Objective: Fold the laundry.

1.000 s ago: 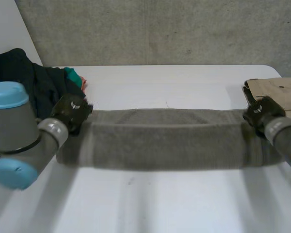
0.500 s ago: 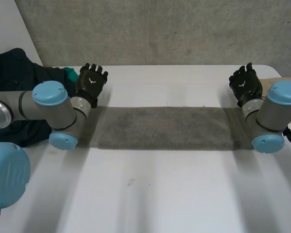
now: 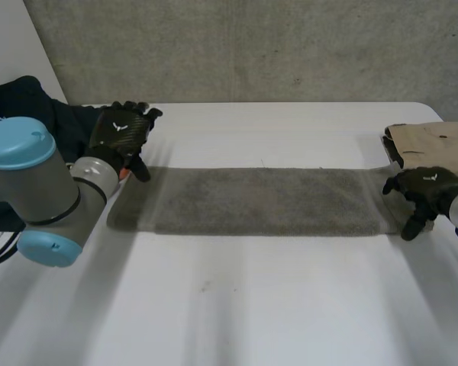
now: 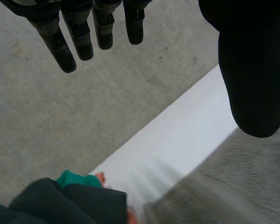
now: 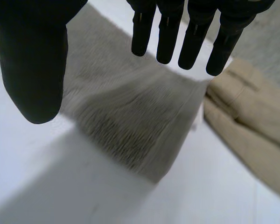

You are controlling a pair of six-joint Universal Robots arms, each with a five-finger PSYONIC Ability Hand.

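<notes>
A grey towel [image 3: 263, 200], folded into a long strip, lies flat across the white table [image 3: 252, 305]. My left hand [image 3: 120, 133] hovers just beyond the towel's left end, fingers straight, holding nothing. In the left wrist view my left hand [image 4: 254, 70] is spread above the towel's end [image 4: 233, 186]. My right hand [image 3: 421, 187] sits at the towel's right end with relaxed fingers. In the right wrist view my right hand [image 5: 32, 56] is open over that end of the towel [image 5: 130, 121], with nothing in it.
A pile of dark clothes [image 3: 38, 122] with a green piece [image 4: 74, 178] lies at the table's back left, beside my left arm. A folded beige garment [image 3: 435, 141] rests at the back right, close to the towel's right end [image 5: 252, 140].
Both hands opened and let go of the towel, which dropped flat on the table. My left hand rose a little; my right hand came nearer, down beside the right end.
</notes>
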